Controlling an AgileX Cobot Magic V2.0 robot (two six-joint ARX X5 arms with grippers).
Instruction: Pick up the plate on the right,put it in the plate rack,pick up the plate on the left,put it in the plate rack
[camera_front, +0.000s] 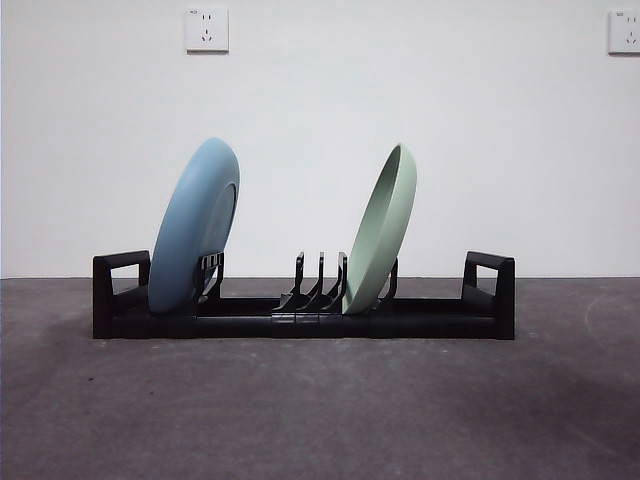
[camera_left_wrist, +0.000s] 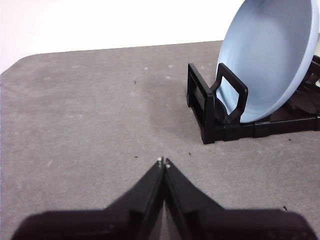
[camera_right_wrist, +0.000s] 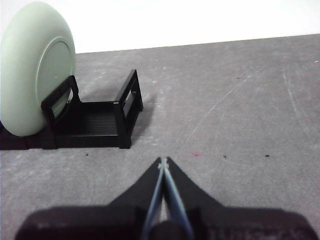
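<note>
Left wrist view shows the left fingers (camera_left_wrist: 163, 162) pressed together with nothing between them, hovering low over the bare grey table (camera_left_wrist: 90, 115). Ahead of them and off to one side stands the near end of the plate rack (camera_left_wrist: 220, 107), its boxy loop handle facing these fingers. The blue plate (camera_left_wrist: 270, 55) stands on edge in the rack just behind that handle, tilted, its hollow face turned toward the left fingers. Rack and fingers are well apart, with open table between them.

The right wrist view shows the right fingers (camera_right_wrist: 163, 162) likewise clenched tip to tip and empty, above the table. Ahead of them, to the other side, is the opposite end of the rack with its loop handle. The green plate (camera_right_wrist: 35, 65) stands on edge in the rack beyond that handle, its underside with the round foot ring facing the right fingers.

In the front view both plates lean the same way in the long black rack, the blue one near one end, the green one past the middle prongs, with several empty slots between them. Neither arm appears there. Two wall sockets (camera_front: 206, 29) sit high on the white wall behind.
</note>
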